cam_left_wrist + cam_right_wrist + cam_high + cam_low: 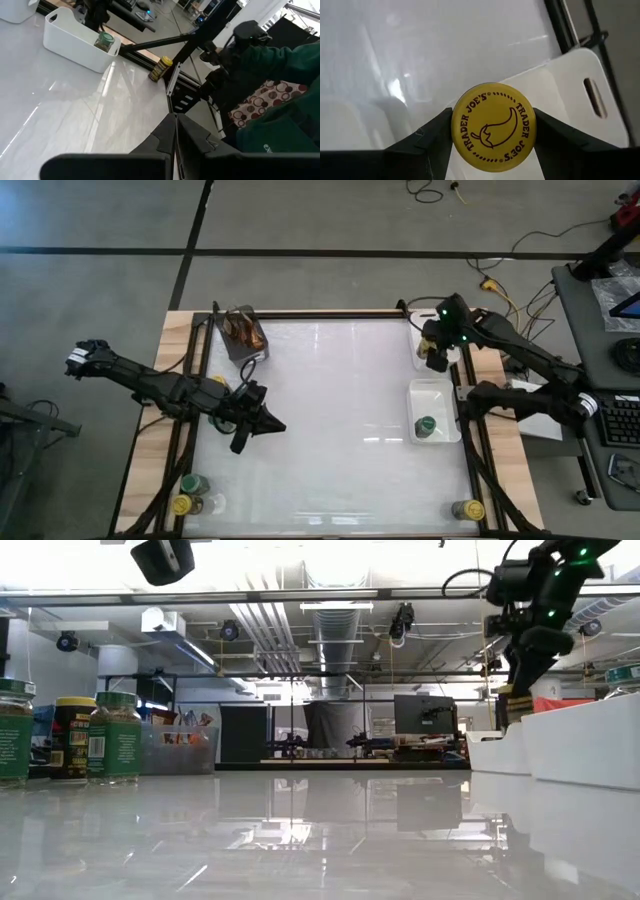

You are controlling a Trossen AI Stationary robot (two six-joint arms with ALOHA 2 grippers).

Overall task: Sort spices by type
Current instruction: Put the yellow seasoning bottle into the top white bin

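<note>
Above the far white tray (424, 358), the right gripper (492, 131) pinches a yellow-lidded jar (493, 127) between its fingers. The left gripper (270, 425) hovers over the counter (330, 430), fingers pressed together.

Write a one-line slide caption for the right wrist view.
Right hand shut on a yellow-lidded spice jar, held above a white tray at the table's edge.

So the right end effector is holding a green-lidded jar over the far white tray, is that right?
Not quite. The right end effector is holding a small round jar with a yellow lid, not green, as the right wrist view shows. It is over the far white rectangular tray.
</note>
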